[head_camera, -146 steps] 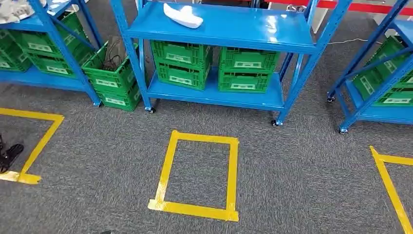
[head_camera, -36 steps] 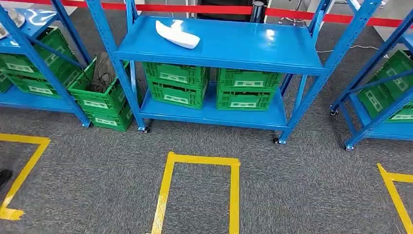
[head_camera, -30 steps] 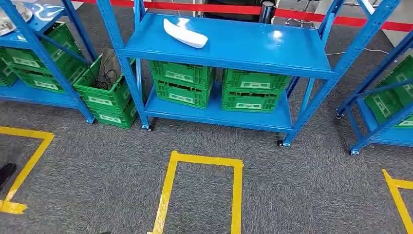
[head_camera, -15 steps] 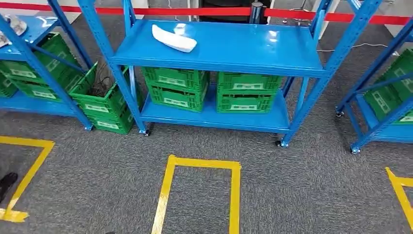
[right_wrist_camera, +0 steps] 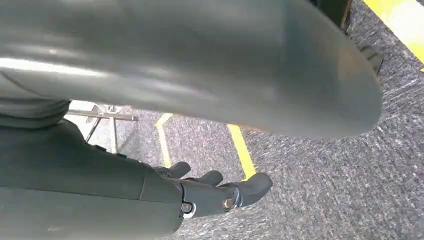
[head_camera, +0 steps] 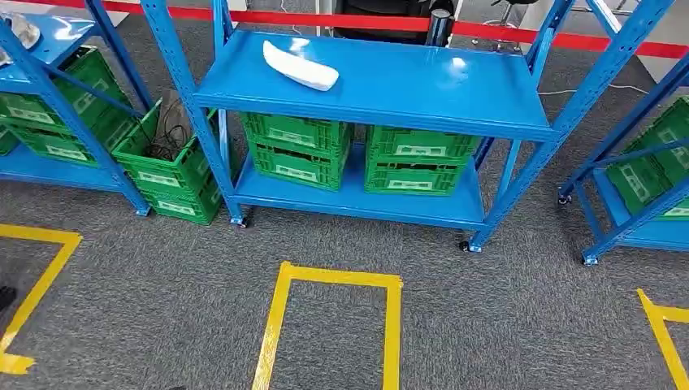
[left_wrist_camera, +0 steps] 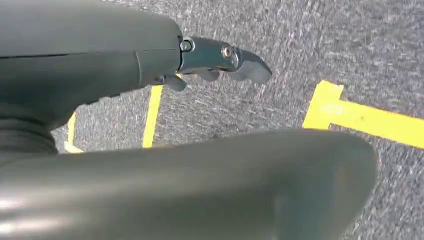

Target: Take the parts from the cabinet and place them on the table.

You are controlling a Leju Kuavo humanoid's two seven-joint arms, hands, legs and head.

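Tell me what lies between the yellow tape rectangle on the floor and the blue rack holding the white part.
In the head view, only bare grey carpet lies between the yellow tape rectangle and the blue rack with the white part on top.

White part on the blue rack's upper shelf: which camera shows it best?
The head view: the white part lies in full sight on the upper shelf. Both wrist views face grey carpet and yellow floor tape instead.
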